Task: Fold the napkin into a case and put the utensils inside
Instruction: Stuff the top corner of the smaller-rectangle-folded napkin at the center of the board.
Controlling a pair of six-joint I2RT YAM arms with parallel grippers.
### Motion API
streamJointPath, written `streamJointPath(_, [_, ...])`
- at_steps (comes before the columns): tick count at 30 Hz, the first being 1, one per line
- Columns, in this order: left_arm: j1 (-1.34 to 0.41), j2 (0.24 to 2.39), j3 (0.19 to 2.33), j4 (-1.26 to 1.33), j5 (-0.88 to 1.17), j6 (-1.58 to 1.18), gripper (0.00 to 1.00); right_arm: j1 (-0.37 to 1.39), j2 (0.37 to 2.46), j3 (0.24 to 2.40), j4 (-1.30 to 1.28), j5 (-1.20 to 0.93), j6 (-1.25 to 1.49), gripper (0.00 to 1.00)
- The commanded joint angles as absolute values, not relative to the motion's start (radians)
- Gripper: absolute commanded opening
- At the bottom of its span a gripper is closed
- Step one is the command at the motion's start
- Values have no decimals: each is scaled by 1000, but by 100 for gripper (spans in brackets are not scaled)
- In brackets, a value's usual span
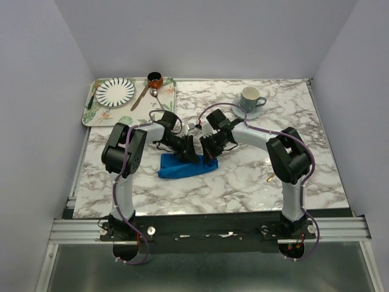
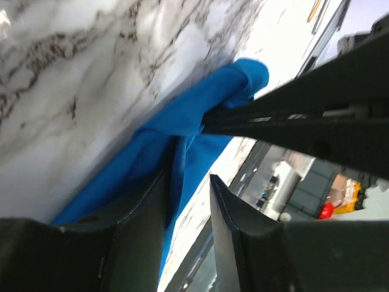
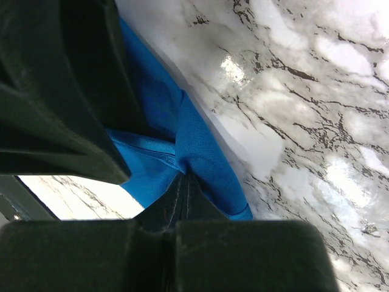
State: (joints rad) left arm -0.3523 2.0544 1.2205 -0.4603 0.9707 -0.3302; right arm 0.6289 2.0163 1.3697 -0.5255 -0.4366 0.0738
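The blue napkin lies folded into a narrow strip on the marble table between the two arms. My right gripper is shut on a fold of the napkin at its right end. My left gripper stands open just over the napkin, with the cloth's edge against the left finger. From above, the left gripper and right gripper sit close together over the cloth. Of the utensils, a small gold-coloured piece shows, beside the right arm.
A patterned tray at the back left holds a striped plate, a brown-handled spoon and a copper pot. A grey cup on a saucer stands at the back right. Walls close in on both sides.
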Motion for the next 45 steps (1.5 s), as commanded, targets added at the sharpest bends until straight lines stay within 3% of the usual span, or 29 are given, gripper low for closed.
streamJointPath(1, [-345,2002,1201,-574,925,-206,45,615,2071,1368,-574,-379,20,1])
streamJointPath(7, [-362,2023,1224,-566,904,-209,35,615,2060,1373,-572,-443,8,1])
streamJointPath(8, [-365,2025,1230,-565,899,-209,31,617,2060,1373,-572,-460,8,1])
streamJointPath(9, [-365,2026,1238,-565,894,-212,21,617,2050,1374,-572,-465,8,0])
streamJointPath(15, [-367,2040,1270,-539,900,-258,0,615,2003,1370,-568,-535,-32,1])
streamJointPath(27, [-368,2126,1338,-506,893,-319,0,600,2013,1393,-597,-554,-63,2])
streamJointPath(34, [-368,2192,1367,-522,884,-314,0,574,2002,1448,-658,-554,-100,34])
streamJointPath(40, [-370,2207,1376,-555,874,-293,0,545,1997,1514,-669,-569,-92,45])
streamJointPath(45, [-370,2206,1376,-561,868,-287,0,525,2051,1571,-650,-563,-55,46])
